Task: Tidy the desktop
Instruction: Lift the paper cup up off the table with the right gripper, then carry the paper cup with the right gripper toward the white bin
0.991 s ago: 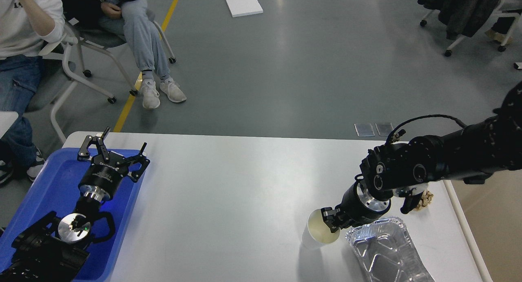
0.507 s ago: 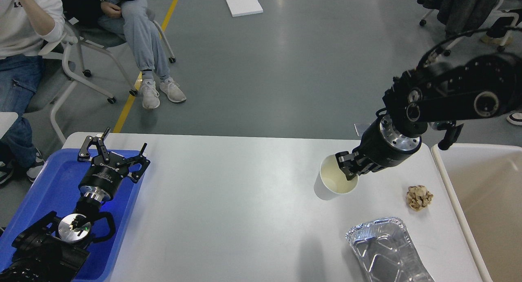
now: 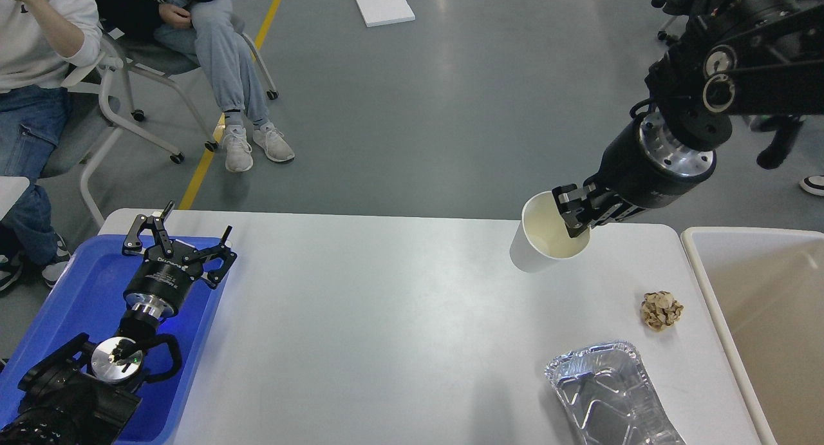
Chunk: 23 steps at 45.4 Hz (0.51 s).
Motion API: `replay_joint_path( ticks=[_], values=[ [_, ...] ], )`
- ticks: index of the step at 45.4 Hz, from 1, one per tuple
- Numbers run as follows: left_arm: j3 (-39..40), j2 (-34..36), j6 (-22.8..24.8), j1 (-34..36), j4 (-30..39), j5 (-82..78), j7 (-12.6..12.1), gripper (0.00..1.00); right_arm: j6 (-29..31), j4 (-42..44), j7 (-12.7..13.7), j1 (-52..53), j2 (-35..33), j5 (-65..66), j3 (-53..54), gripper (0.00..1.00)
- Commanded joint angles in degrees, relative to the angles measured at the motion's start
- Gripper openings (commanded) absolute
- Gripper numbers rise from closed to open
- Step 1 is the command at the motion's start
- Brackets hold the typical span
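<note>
The desktop (image 3: 386, 316) is a wide white-grey tabletop. My right gripper (image 3: 575, 218) is shut on the rim of a white paper cup (image 3: 539, 245) and holds it in the air above the table's far right part. A crumpled brown paper ball (image 3: 661, 310) lies on the table at the right. An empty foil tray (image 3: 608, 397) lies at the front right. My left gripper (image 3: 179, 235) is open and empty over the blue tray (image 3: 77, 290) at the left.
A beige rimmed bin (image 3: 759, 316) stands just past the table's right edge. People sit on wheeled chairs (image 3: 122, 91) behind the table's far left corner. A white board (image 3: 382, 3) lies on the floor.
My right arm has lifted the paper cup from the front right of the table, beside the foil tray, up and toward the far right. The left arm has not moved.
</note>
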State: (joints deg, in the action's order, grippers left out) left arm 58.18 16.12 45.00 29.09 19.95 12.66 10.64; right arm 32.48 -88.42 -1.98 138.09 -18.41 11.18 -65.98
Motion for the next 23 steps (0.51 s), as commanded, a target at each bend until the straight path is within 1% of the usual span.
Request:
replay_joint_path(
  ticks=[1,12,23],
  values=[
    [0.0,-0.03,0.0,0.0,0.0,0.0,-0.01,1.0,3.12,-0.17,0.04,3.94,-0.84,-0.01,-0.99,0.0],
    [0.0,-0.03,0.0,0.0,-0.09,0.0,-0.01,1.0,3.65,-0.17,0.13,4.2,-0.93,-0.01,-1.08,0.0],
    [0.0,0.05,0.0,0.0,0.0,0.0,-0.01,1.0,2.68,0.09,0.04,4.38,-1.8,-0.1,-2.93,0.0]
  ],
)
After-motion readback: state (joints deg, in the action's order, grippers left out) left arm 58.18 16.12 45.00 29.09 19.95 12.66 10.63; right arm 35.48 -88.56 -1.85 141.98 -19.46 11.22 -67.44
